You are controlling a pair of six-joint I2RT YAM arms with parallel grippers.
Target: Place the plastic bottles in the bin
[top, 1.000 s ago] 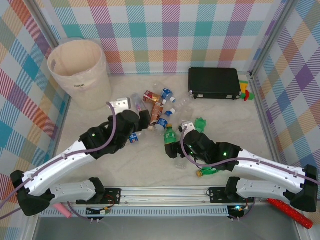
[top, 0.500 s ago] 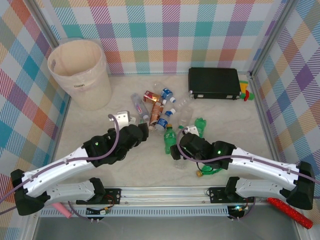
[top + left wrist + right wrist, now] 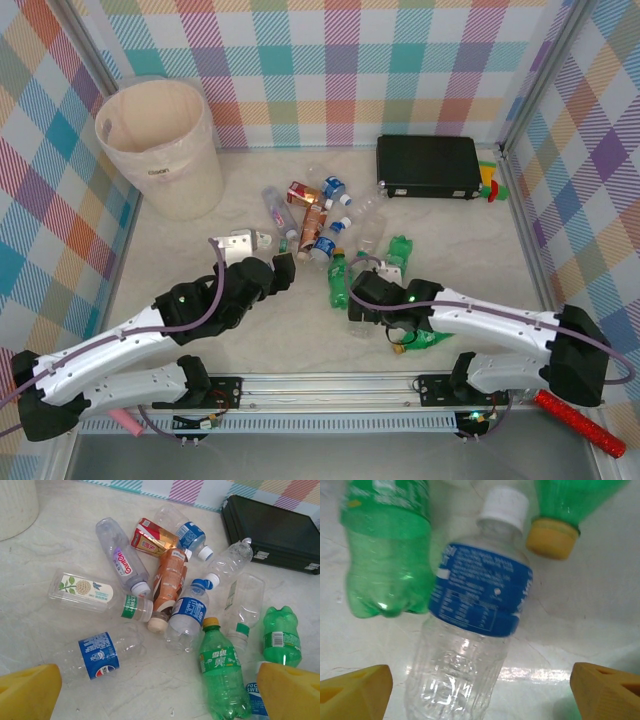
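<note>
Right gripper [image 3: 480, 692] wide apart astride 1 blue-labelled bottle [image 3: 482, 597], no contact; left gripper [image 3: 160, 692] wide apart, empty.

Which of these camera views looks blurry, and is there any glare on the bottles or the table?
Right wrist view: soft and out of focus, the blue-labelled bottle smeared, a bright glare streak on the table beneath it. Left wrist view: sharp, print on the green bottle readable. Top view: even light, only faint shadows on the table.
</note>
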